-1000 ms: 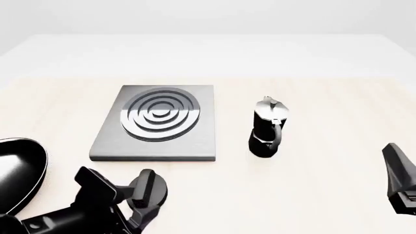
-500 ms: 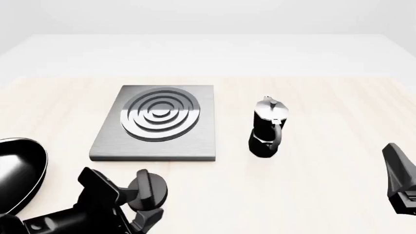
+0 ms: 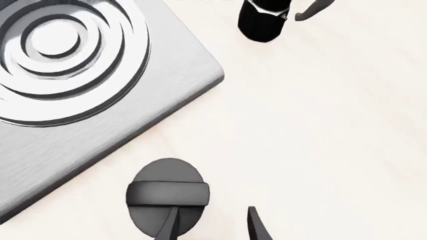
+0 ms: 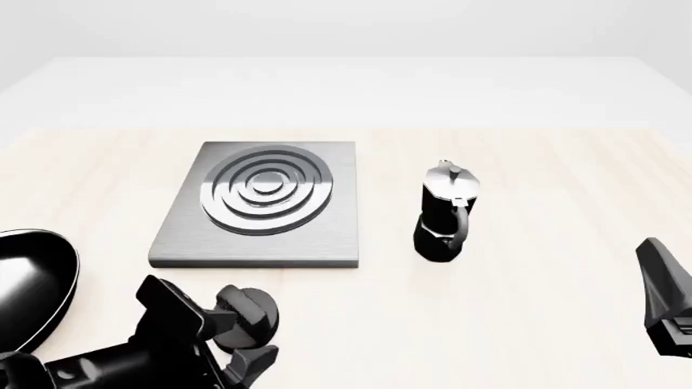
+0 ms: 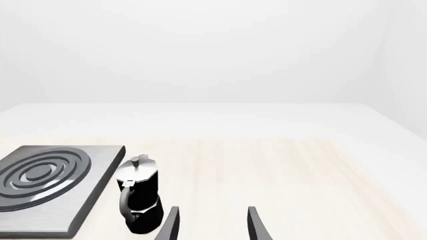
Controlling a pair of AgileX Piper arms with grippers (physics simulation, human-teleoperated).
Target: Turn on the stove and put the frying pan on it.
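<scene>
One left finger over knob, other beside.

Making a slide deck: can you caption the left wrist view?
Open left gripper at the stove's knob, beside the stove.

A black-and-silver moka pot stands upright on the pale wooden table, at about three o'clock from the table's centre.

Bare table lies between my right gripper and the stove; only the moka pot stands just beside the slab's right edge.
</scene>
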